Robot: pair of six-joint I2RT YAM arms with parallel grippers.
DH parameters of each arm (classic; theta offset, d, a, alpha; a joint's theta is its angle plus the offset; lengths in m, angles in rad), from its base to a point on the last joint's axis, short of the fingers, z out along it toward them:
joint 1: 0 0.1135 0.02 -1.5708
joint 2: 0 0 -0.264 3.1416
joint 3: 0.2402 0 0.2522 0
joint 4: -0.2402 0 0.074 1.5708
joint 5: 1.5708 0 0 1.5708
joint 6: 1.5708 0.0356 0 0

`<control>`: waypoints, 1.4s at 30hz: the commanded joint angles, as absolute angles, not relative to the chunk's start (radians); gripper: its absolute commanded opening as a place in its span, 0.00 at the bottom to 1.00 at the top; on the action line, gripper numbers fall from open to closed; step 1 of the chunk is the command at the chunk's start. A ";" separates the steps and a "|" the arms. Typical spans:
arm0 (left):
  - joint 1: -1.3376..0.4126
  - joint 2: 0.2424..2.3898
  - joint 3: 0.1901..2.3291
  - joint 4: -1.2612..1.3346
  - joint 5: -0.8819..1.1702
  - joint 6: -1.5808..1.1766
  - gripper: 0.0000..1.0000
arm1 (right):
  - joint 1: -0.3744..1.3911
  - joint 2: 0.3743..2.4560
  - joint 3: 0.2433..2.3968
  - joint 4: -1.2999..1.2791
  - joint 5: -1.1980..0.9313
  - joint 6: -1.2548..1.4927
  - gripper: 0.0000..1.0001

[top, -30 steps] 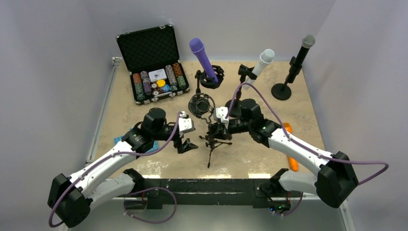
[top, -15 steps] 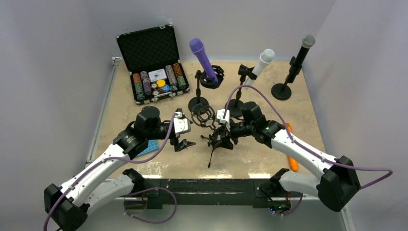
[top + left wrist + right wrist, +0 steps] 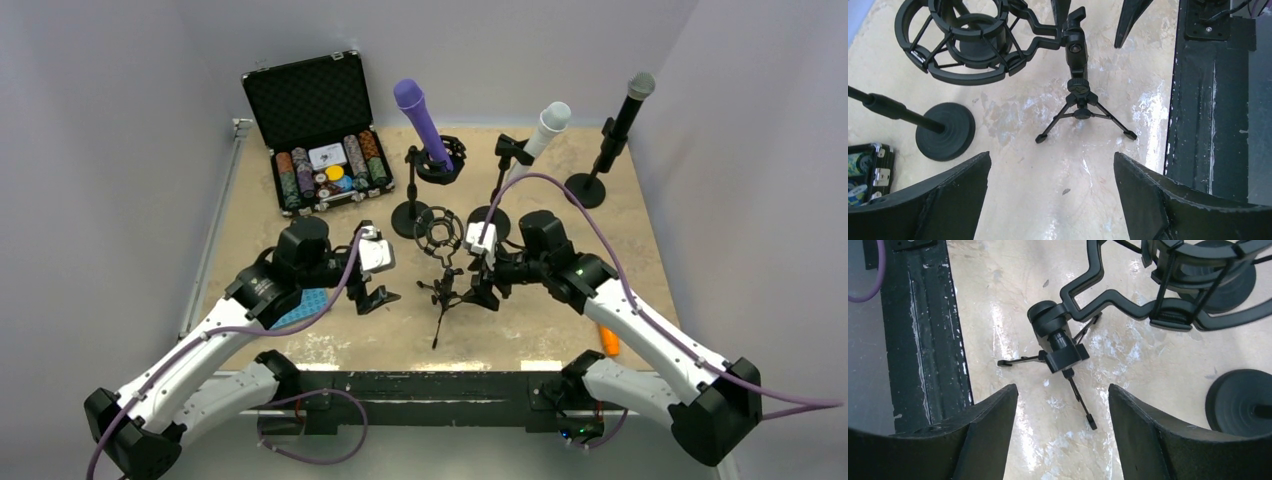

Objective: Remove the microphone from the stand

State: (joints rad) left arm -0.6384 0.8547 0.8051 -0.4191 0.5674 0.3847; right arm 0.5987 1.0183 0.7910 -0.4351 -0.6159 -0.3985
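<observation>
A small black tripod stand (image 3: 442, 290) stands upright at the table's middle. Its ring-shaped shock mount (image 3: 440, 232) holds nothing. An orange microphone (image 3: 608, 341) lies flat on the table at the right, partly hidden under my right arm. My left gripper (image 3: 372, 297) is open just left of the tripod, apart from it. The right gripper (image 3: 484, 294) is open just right of it. In the left wrist view the tripod (image 3: 1078, 102) and mount (image 3: 965, 45) lie beyond my open gripper (image 3: 1051, 160). The right wrist view shows the tripod (image 3: 1060, 350) ahead of the open gripper (image 3: 1063, 390).
At the back, a purple microphone (image 3: 420, 122), a white one (image 3: 545, 128) and a black one (image 3: 622, 115) sit on their own stands. An open case of poker chips (image 3: 320, 165) is at the back left. A blue pad (image 3: 303, 304) lies under the left arm. Round stand bases (image 3: 411, 218) sit close behind the tripod.
My right gripper has let go of the tripod stand and drawn back to the right. The left gripper has opened wider and risen a little. The stand now stands upright by itself.
</observation>
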 commanded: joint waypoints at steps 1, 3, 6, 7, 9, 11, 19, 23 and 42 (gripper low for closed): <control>-0.641 0.850 0.883 -0.518 0.510 0.366 0.99 | 0.585 0.963 0.839 -0.496 -0.573 -0.423 0.70; -0.641 0.866 0.908 -0.547 0.463 0.357 1.00 | 0.574 0.945 0.846 -0.515 -0.567 -0.436 0.70; -0.637 0.903 0.964 -0.593 0.411 0.330 1.00 | 0.555 0.922 0.886 -0.566 -0.571 -0.465 0.70; -0.635 0.910 0.986 -0.602 0.399 0.318 1.00 | 0.553 0.913 0.901 -0.580 -0.572 -0.469 0.70; -0.634 0.911 1.002 -0.606 0.418 0.310 1.00 | 0.552 0.896 0.928 -0.604 -0.581 -0.485 0.69; -0.632 0.906 1.005 -0.605 0.486 0.337 0.98 | 0.552 0.877 0.949 -0.614 -0.601 -0.495 0.68; -0.632 0.959 0.938 -0.466 0.590 0.222 0.91 | 0.570 0.909 1.124 -0.650 -0.667 -0.548 0.65; -0.632 0.971 0.877 -0.357 0.631 0.122 0.89 | 0.575 0.998 1.210 -0.652 -0.675 -0.535 0.62; -0.656 1.209 0.704 0.170 0.774 0.230 0.68 | 0.604 1.164 1.378 -0.792 -0.619 -0.506 0.59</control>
State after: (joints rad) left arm -0.6487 1.1797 0.7177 0.0116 0.7315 0.1635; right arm 0.6014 1.1751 1.3064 -0.7006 -0.6140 -0.5022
